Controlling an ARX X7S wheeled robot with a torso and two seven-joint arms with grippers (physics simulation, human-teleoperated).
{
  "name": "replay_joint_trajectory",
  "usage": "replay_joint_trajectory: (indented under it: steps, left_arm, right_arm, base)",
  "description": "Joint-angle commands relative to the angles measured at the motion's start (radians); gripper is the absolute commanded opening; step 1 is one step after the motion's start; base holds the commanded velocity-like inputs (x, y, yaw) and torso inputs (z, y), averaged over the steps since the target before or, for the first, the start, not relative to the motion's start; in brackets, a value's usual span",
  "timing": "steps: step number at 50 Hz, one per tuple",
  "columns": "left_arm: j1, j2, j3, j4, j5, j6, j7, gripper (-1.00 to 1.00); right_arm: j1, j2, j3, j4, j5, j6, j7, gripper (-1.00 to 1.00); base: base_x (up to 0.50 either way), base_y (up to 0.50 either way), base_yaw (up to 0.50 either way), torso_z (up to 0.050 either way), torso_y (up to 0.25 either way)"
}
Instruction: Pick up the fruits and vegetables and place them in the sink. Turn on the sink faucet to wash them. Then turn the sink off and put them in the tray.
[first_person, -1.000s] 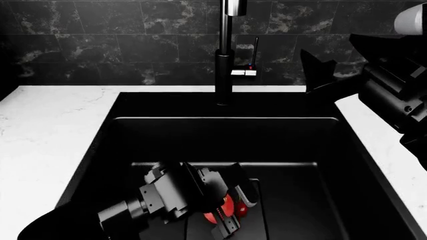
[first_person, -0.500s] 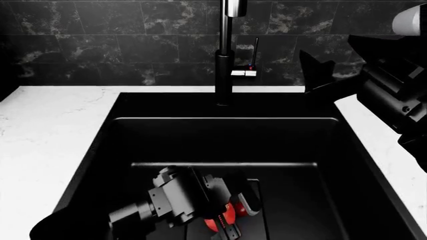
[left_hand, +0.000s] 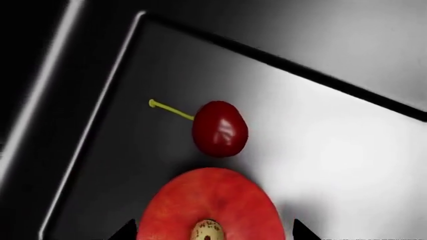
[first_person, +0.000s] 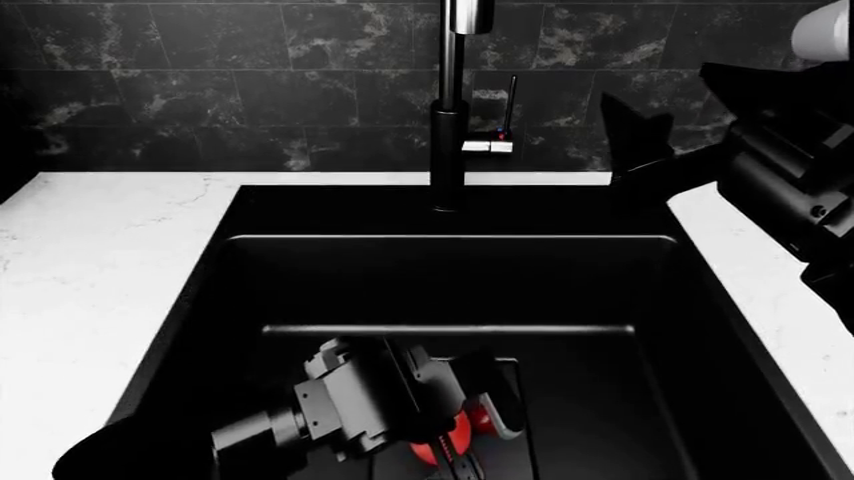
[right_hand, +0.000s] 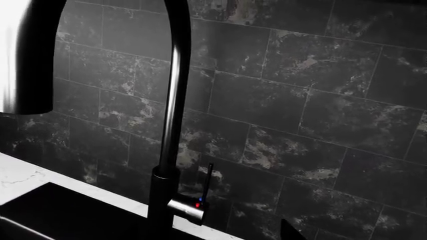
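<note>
Pomegranate (left_hand: 208, 210) half hidden under left hand (first_person: 467, 440), cherry (left_hand: 219, 128) beside.

Looking down from my head camera, I see a white marble counter (first_person: 107, 250) framing the black sink (first_person: 454, 275). On the basin's raised drain panel (left_hand: 320, 150) lie the round red fruit (left_hand: 210, 205) and, just beside it, a stemmed cherry (left_hand: 220, 128).
</note>
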Motion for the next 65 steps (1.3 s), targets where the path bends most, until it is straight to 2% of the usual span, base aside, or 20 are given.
replay_joint_trajectory:
  steps: [1,16,24,29,37,43,47,54,65]
  left_arm:
    - [-0.011,-0.033,-0.033,0.084,-0.027,-0.039,-0.045,1.00]
    - [-0.040,-0.137,-0.163,0.259,-0.107,-0.086,-0.152,1.00]
    - [-0.043,-0.207,-0.330,0.418,-0.213,-0.134,-0.300,1.00]
    - [-0.042,-0.230,-0.390,0.481,-0.260,-0.150,-0.350,1.00]
    - [-0.032,-0.266,-0.514,0.526,-0.290,-0.118,-0.472,1.00]
    - [-0.009,-0.296,-0.584,0.529,-0.219,-0.008,-0.564,1.00]
    - [0.004,-0.321,-0.632,0.549,-0.208,0.015,-0.633,1.00]
    - [0.031,-0.369,-0.662,0.593,-0.206,0.018,-0.692,1.00]
    - [0.087,-0.467,-0.791,0.730,-0.255,0.059,-0.805,1.00]
  right_arm:
    - [0.021,0.000,-0.002,0.001,0.015,0.009,0.011,1.00]
    - [0.053,-0.007,-0.012,0.010,0.026,0.020,0.022,1.00]
    - [0.060,-0.038,-0.036,0.017,-0.009,0.005,0.018,1.00]
    - [0.078,-0.058,-0.053,0.028,-0.026,0.005,0.019,1.00]
    - [0.089,-0.103,-0.093,0.064,-0.157,-0.060,-0.003,1.00]
    - [0.095,-0.142,-0.131,0.102,-0.268,-0.125,-0.020,1.00]
    - [0.106,-0.159,-0.151,0.126,-0.307,-0.144,-0.029,1.00]
    - [0.106,-0.180,-0.173,0.153,-0.337,-0.162,-0.039,1.00]
    - [0.074,-0.182,-0.199,0.150,-0.351,-0.183,-0.070,1.00]
  base:
    - [0.00,0.00,0.00,0.000,0.000]
    - [0.00,0.00,0.00,0.000,0.000]
    - [0.00,0.00,0.00,0.000,0.000]
    - [0.00,0.00,0.00,0.000,0.000]
    - [0.00,0.00,0.00,0.000,0.000]
    - [0.00,0.00,0.00,0.000,0.000]
    - [0.00,0.00,0.00,0.000,0.000]
    - [0.00,0.00,0.00,0.000,0.000]
    - [0.00,0.00,0.00,0.000,0.000]
